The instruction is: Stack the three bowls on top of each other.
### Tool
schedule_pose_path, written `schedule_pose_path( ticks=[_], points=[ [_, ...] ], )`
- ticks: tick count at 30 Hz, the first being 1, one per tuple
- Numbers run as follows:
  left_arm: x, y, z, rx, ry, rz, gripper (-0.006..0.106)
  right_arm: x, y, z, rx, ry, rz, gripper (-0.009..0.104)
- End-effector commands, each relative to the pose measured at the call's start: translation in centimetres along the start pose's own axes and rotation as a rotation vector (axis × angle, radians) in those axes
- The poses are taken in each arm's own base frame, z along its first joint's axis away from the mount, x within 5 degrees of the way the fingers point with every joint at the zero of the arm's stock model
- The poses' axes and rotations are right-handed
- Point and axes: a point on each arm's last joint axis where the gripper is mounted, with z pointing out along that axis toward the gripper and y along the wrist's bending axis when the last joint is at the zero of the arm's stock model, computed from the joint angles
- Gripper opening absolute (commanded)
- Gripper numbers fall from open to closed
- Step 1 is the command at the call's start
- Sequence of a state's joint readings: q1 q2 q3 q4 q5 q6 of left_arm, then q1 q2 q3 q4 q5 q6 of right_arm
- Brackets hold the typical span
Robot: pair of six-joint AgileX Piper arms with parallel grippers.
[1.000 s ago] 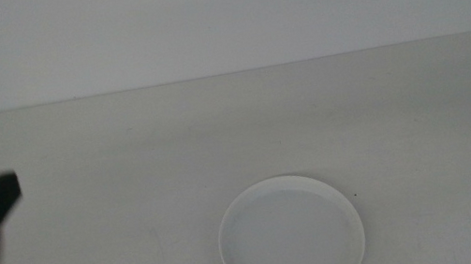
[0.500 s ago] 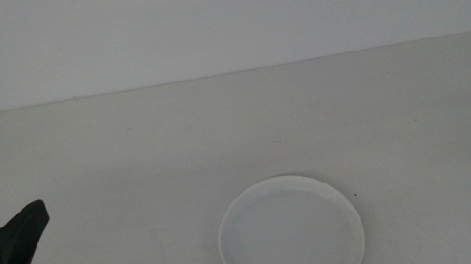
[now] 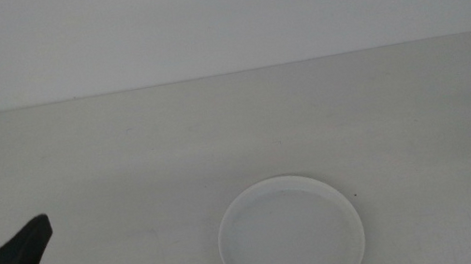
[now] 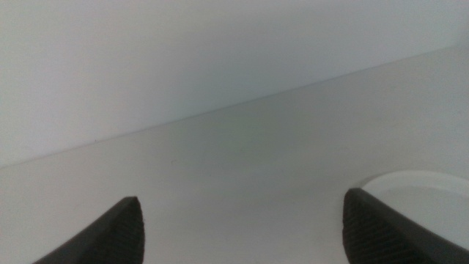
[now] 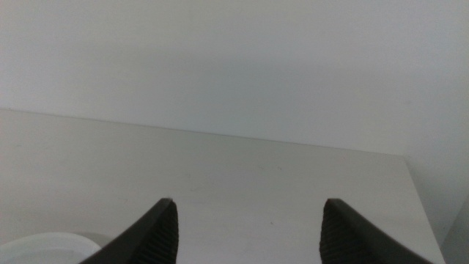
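Only one bowl [image 3: 291, 235] shows — white, flat on the table [image 3: 216, 126] near its front edge. The left gripper [image 4: 242, 231] hovers just off to its side, fingers spread wide and empty, likely lining up. The right gripper [image 5: 249, 231] waits nearby, open too.

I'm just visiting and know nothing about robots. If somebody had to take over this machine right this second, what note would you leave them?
Left hand: open and empty, high over the table's left near edge, off to the left of the dish.
Right hand: open and empty, out of the middle view; its own camera shows the dish's rim to one side.
Dishes: only one stack spot is visible, a white bowl on the table near the front edge. From above it looks like a single dish; whether others sit beneath it cannot be told. No grey or green dish shows anywhere.
Done or left: nothing is being held. Check the white bowl for dishes underneath before assuming the stack is finished.
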State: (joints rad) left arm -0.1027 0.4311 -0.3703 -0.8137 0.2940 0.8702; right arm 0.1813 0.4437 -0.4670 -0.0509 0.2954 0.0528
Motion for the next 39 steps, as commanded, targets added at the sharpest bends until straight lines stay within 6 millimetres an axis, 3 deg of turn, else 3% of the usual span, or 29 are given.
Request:
schedule_pose_path(
  ticks=[1, 7, 10, 15, 20, 24, 31, 39],
  points=[
    [-0.8, 0.3, -0.5, -0.038, -0.071, -0.008, 0.092, -1.4, -0.1, -0.1, 0.008, -0.091, -0.023, 0.049],
    [0.6, 0.3, -2.2, -0.111, -0.139, 0.145, 0.092, -1.5, -0.1, -0.5, 0.007, -0.125, -0.019, 0.049],
    [2.0, 0.3, -2.8, -0.143, -0.165, 0.186, 0.092, -0.6, 0.0, -1.5, 0.001, -0.183, -0.004, 0.049],
    [4.9, 0.2, -2.7, -0.151, -0.15, 0.172, 0.092, 3.6, -0.3, -2.1, 0.039, -0.174, -0.001, 0.049],
    [6.6, 0.1, -2.7, -0.143, -0.147, 0.134, 0.092, 8.5, -0.6, -2.4, 0.096, -0.133, 0.022, 0.049],
    [7.3, 0.0, -2.8, -0.141, -0.154, 0.115, 0.092, 10.7, -0.7, -2.5, 0.129, -0.141, 0.025, 0.049],
    [8.5, -0.1, -2.9, -0.146, -0.166, 0.114, 0.092, 11.8, -0.8, -2.4, 0.14, -0.142, 0.017, 0.049],
    [8.3, -0.2, -3.2, -0.136, -0.208, 0.046, 0.092, 11.8, -0.8, -2.4, 0.139, -0.143, 0.018, 0.049]
  ],
)
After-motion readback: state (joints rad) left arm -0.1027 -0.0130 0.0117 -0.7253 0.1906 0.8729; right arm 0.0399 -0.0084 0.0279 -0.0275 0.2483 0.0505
